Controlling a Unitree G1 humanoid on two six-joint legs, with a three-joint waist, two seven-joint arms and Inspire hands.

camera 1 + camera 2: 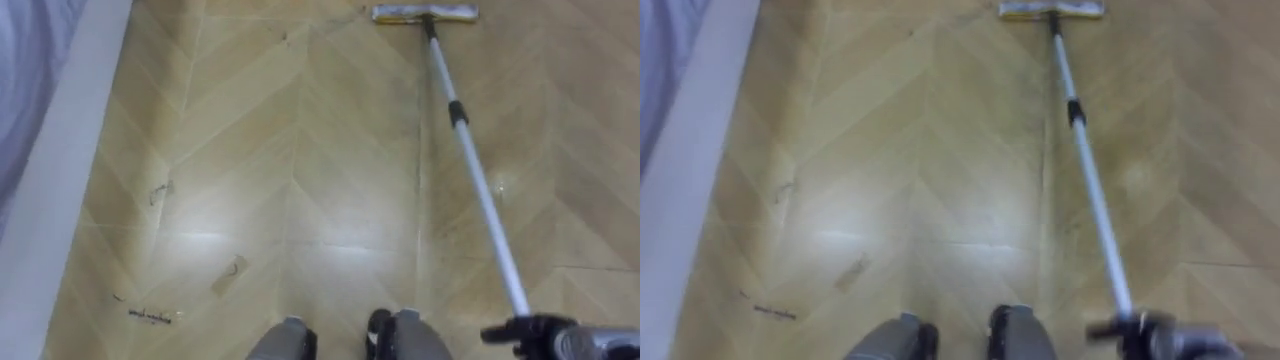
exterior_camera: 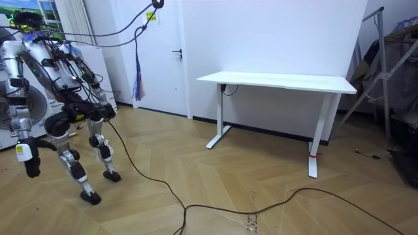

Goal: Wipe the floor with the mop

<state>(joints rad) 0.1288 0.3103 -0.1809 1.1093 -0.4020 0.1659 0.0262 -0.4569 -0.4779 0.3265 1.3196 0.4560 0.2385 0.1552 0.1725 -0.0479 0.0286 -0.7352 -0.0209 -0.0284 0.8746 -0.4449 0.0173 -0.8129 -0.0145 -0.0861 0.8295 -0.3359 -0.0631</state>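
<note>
The mop lies out ahead of me on the wooden floor. Its flat head (image 1: pixel 425 13) rests on the boards at the top of the view. Its silver pole (image 1: pixel 480 180) runs down toward the lower right. At the bottom right my right hand (image 1: pixel 545 335) is curled round the pole's near end. In the room view I stand bent forward at the room view's left edge, and my left hand (image 2: pixel 29 163) hangs low beside my leg.
A pale skirting board (image 1: pixel 60 180) runs along my left. Small scraps and scuff marks (image 1: pixel 150 315) lie on the floor near it. In the room view a white desk (image 2: pixel 277 81) stands by the far wall, with a clothes rack (image 2: pixel 392 65) at the right.
</note>
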